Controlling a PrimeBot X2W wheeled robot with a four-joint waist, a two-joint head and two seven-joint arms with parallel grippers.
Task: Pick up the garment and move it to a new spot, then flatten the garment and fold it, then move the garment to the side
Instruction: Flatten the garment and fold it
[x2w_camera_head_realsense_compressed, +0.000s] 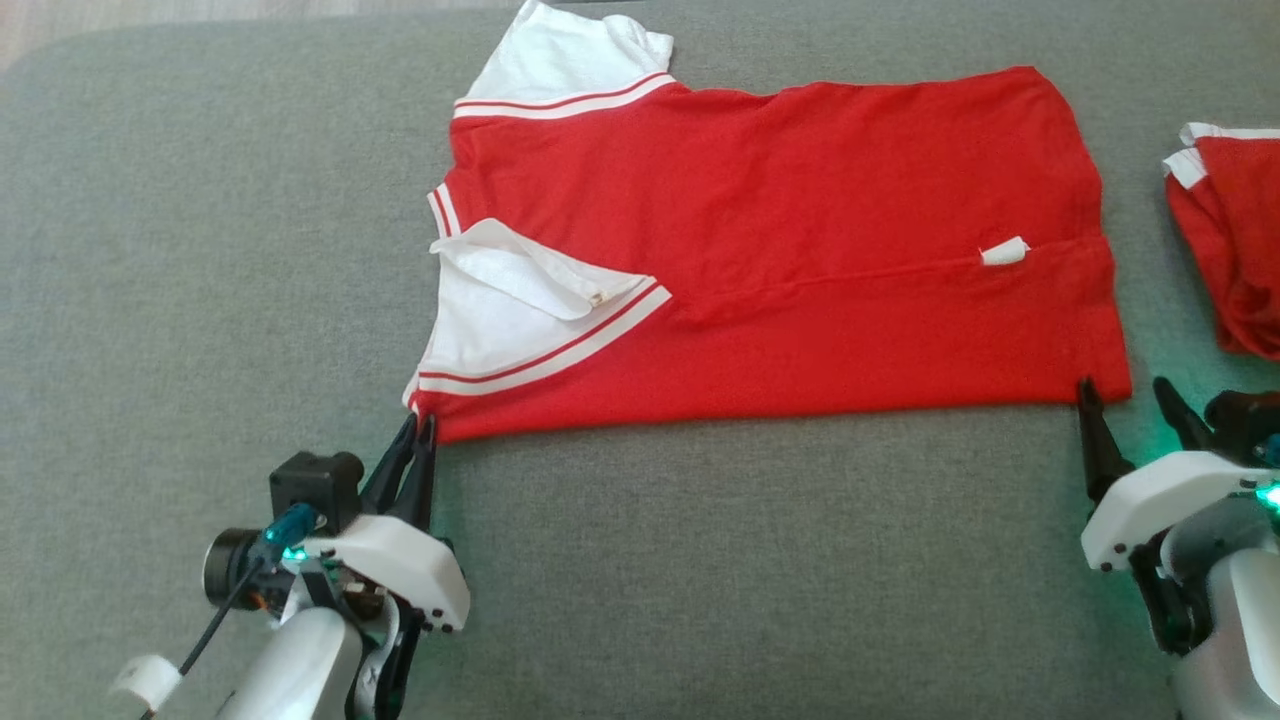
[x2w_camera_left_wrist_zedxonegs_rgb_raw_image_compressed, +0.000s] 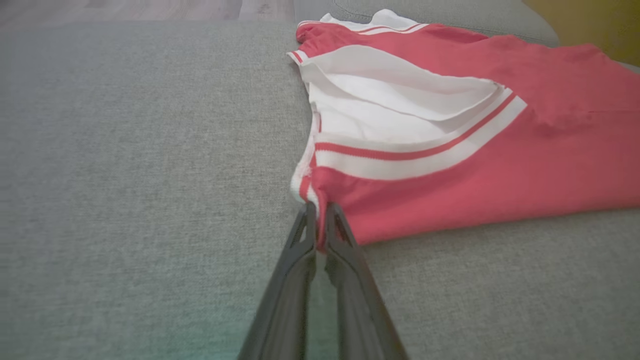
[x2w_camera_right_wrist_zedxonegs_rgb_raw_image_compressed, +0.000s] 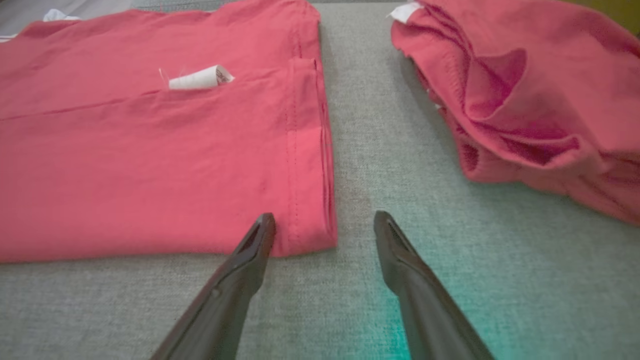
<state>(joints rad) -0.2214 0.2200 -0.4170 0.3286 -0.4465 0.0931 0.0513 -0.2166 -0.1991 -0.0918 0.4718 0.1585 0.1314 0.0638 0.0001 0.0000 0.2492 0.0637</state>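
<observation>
Grey woven upholstery (x2w_camera_head_realsense_compressed: 200, 300) carries a half-folded red knit garment with white, red-striped sleeves (x2w_camera_head_realsense_compressed: 780, 250), and I have one corner of it in hand.

Head view: the garment lies flat in the middle of the surface, only its near long side turned in by my reckoning. My left gripper (x2w_camera_head_realsense_compressed: 420, 422) is at the near sleeve-end corner and my right gripper (x2w_camera_head_realsense_compressed: 1125, 390) at the near hem corner, with a crumpled red cloth pile (x2w_camera_head_realsense_compressed: 1235, 250) off to the right. Left wrist view: my left fingers are pinched together on that corner's edge. Right wrist view: my right fingers stand wide apart, straddling the hem corner and gripping nothing. Moving and flattening look done; the rest of the folding and the shift aside remain, I judge.
</observation>
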